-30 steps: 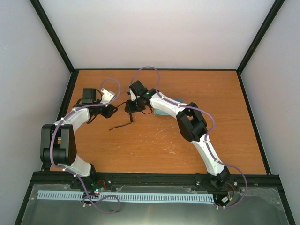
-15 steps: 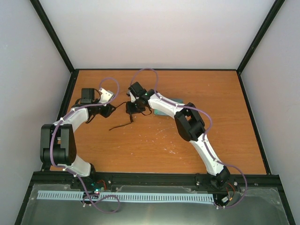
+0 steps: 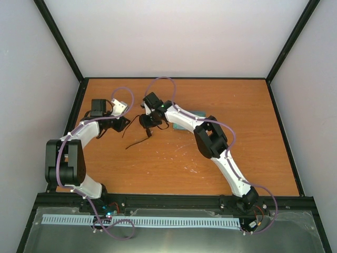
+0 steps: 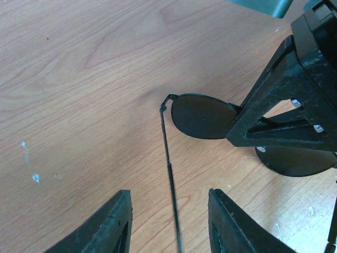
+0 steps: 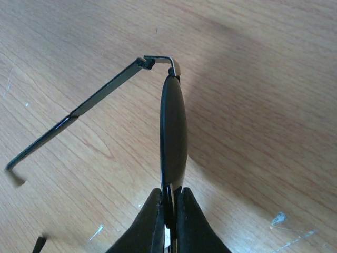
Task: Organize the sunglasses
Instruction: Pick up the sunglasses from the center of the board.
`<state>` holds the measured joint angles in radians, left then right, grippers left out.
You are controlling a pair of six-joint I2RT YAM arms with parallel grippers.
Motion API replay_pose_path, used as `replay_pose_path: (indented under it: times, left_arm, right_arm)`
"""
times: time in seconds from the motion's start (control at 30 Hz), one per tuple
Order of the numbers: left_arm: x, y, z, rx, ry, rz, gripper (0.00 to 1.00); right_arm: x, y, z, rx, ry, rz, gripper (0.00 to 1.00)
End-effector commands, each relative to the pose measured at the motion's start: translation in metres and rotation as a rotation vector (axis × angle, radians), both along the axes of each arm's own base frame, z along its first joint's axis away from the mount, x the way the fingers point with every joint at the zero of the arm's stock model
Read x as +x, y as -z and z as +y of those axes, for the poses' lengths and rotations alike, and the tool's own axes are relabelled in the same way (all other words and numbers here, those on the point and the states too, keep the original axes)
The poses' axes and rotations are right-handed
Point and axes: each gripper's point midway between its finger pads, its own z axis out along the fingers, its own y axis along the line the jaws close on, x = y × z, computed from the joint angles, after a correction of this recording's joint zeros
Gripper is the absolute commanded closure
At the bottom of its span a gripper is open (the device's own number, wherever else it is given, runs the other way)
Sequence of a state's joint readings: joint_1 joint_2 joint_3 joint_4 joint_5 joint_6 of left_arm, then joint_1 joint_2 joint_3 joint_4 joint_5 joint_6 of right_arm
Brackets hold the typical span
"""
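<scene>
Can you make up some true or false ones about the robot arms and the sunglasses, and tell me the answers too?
1. The right gripper is pinched shut on the sunglasses. True.
2. The left gripper is squeezed shut. False: its fingers stand apart, and one temple arm runs between them.
3. The sunglasses have see-through lenses. False: the lenses are dark.
4. The table looks like wood. True.
</scene>
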<state>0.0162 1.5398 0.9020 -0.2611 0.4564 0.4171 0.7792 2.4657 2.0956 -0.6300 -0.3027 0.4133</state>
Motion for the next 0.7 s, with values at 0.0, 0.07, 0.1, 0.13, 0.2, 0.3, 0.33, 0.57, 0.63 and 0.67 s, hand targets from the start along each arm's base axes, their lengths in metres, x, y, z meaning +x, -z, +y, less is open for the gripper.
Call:
replay_pose_path:
  times: [0.0,0.07,0.1,0.13,0.2,0.3,0.33,0.57,0.63,0.67]
  left_arm:
    - [0.008,-0.006,0.004,0.004,-0.001,-0.032,0.58]
    - [0.009,-0.008,0.004,0.001,-0.001,-0.035,0.59]
    - [0.011,-0.01,0.003,-0.003,-0.003,-0.04,0.59]
    - [0.013,-0.014,0.004,-0.005,-0.004,-0.049,0.59]
    - [0.02,-0.025,0.006,-0.03,-0.021,-0.07,0.6]
    - [0.035,-0.046,0.011,-0.101,-0.047,-0.096,0.62]
    - [0.04,-0.053,0.011,-0.121,-0.055,-0.101,0.62]
    - [0.064,-0.093,0.004,-0.219,-0.053,-0.152,0.63]
    - [0.069,-0.099,0.003,-0.233,-0.049,-0.161,0.64]
    - [0.071,-0.101,0.002,-0.236,-0.047,-0.164,0.64]
  right_arm:
    - [-0.002,0.005,0.003,-0.018,-0.012,-0.007,0.97]
    - [0.0,-0.001,0.003,-0.011,-0.005,-0.014,0.97]
    - [0.002,-0.006,0.003,-0.004,-0.001,-0.02,0.97]
    - [0.004,-0.012,0.002,0.004,0.007,-0.024,0.97]
    - [0.006,-0.028,-0.003,0.031,0.019,-0.025,0.97]
    - [0.008,-0.056,-0.019,0.131,0.046,-0.005,0.97]
    - [0.004,-0.064,-0.024,0.193,0.052,0.023,0.97]
    - [-0.026,-0.114,-0.086,0.635,0.07,0.219,0.97]
    - [-0.038,-0.134,-0.09,0.731,0.018,0.25,0.97]
    - [-0.042,-0.139,-0.09,0.749,0.006,0.268,0.97]
